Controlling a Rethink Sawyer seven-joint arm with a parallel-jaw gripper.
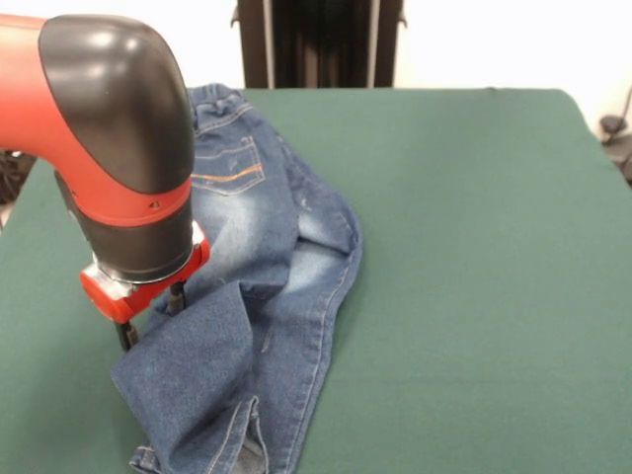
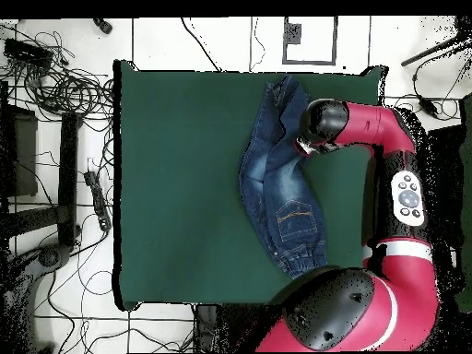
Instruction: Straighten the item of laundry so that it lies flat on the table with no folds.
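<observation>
The blue denim jeans [image 1: 286,257] lie at the left of the green table [image 1: 474,247]. The waistband and an orange-stitched pocket are at the far end. One leg is folded back over the other near the front edge, dark outer side up. My gripper [image 1: 150,318] stands low at the upper left edge of that folded flap. Its two dark fingers [image 1: 177,297] are apart, touching or just over the cloth. In the overhead view the jeans [image 2: 277,184] lie bunched on the right part of the table [image 2: 175,184], with the gripper [image 2: 302,146] under the wrist.
The arm's big red and black elbow [image 1: 109,99] hides the table's far left corner and part of the waistband. Cables and stands [image 2: 55,138] lie on the floor beside the table. A dark pedestal [image 1: 316,44] stands behind the far edge.
</observation>
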